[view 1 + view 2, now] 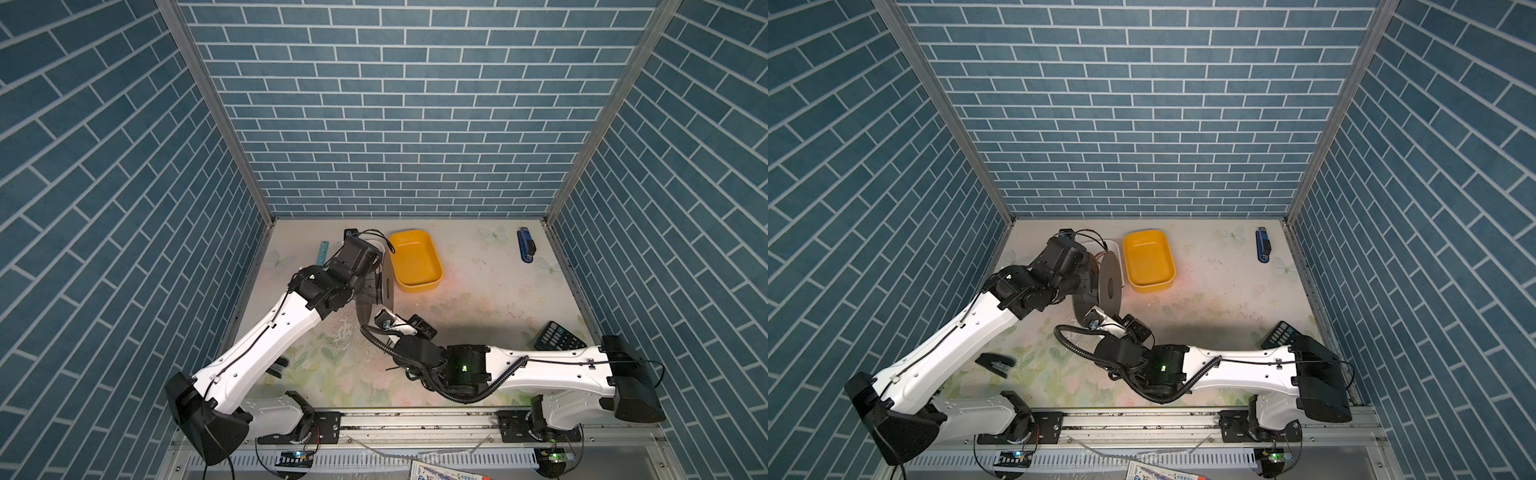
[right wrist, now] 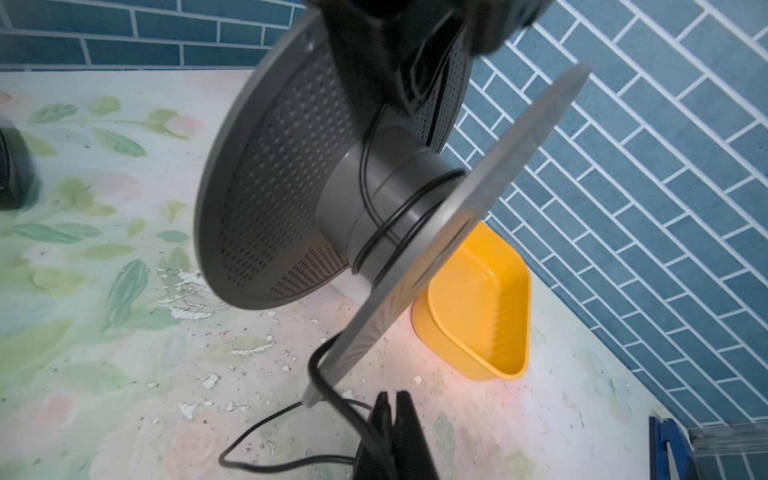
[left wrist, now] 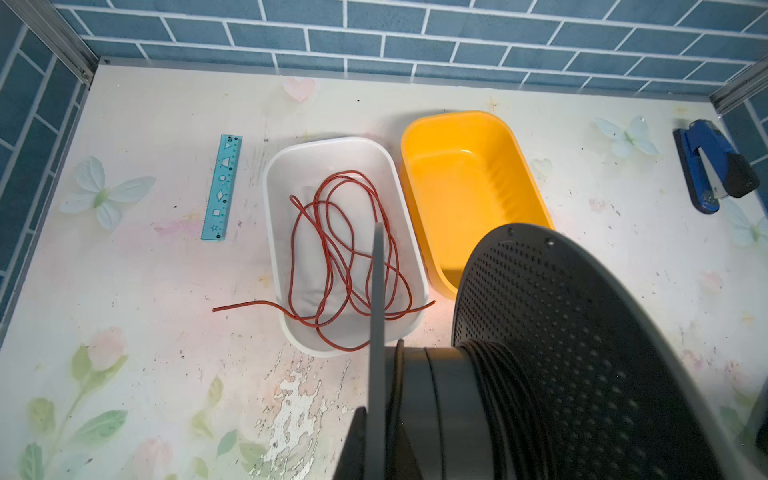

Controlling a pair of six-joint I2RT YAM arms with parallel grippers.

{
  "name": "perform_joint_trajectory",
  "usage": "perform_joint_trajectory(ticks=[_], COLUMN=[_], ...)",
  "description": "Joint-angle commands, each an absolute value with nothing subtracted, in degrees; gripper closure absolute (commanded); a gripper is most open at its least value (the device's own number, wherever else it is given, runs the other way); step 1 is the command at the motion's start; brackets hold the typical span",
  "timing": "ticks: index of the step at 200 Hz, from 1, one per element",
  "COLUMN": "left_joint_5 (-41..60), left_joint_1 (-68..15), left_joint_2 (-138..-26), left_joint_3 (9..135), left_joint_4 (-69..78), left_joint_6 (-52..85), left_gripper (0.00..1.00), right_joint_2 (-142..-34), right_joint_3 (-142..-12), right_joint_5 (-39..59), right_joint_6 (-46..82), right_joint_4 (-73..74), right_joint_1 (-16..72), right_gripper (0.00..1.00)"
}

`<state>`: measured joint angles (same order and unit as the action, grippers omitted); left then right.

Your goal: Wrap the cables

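Note:
A grey spool (image 3: 582,353) hangs in the air in front of the trays, also in both top views (image 1: 386,286) (image 1: 1111,286). My left gripper (image 3: 380,432) is shut on its thin plain flange. The black cable (image 2: 374,195) lies in several turns round the hub, most of them packed against the perforated flange (image 3: 498,395). From the hub it drops past the perforated flange's rim into my right gripper (image 2: 392,399), which is shut on it just below the spool. A slack loop of cable (image 2: 257,424) hangs in the air by the right gripper. In both top views the right gripper (image 1: 384,322) (image 1: 1094,318) sits at the spool's near side.
A white tray (image 3: 282,174) holds a loose reddish-brown wire (image 3: 345,249). Next to it is a yellow tray (image 3: 469,183). A teal ruler (image 3: 222,187) lies by the left wall, a blue stapler (image 3: 715,166) at back right, a calculator (image 1: 559,336) near the right arm, a black stapler (image 1: 994,361) front left.

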<state>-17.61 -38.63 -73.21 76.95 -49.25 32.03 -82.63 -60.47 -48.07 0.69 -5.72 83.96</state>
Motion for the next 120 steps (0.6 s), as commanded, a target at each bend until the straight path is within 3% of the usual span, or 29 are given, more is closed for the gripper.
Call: perform_joint_trajectory(ticks=[1,120], left_joint_5=[-20.6,-13.1], left_joint_1=[-39.7,-40.9], left_joint_2=[-73.6,-71.7], left_joint_3=[78.1,75.6], left_joint_4=[-55.2,-56.9], left_joint_6=[28.6,26.3], left_gripper=[1.0,1.0], right_joint_2=[-80.0,-80.6], right_joint_3=[-65.0,-67.0], right_joint_5=[-53.3,-43.9], right_joint_6=[-0.8,-1.4], right_joint_4=[-6.3,-6.2], right_joint_1=[82.8,75.3], right_gripper=[0.96,0.87])
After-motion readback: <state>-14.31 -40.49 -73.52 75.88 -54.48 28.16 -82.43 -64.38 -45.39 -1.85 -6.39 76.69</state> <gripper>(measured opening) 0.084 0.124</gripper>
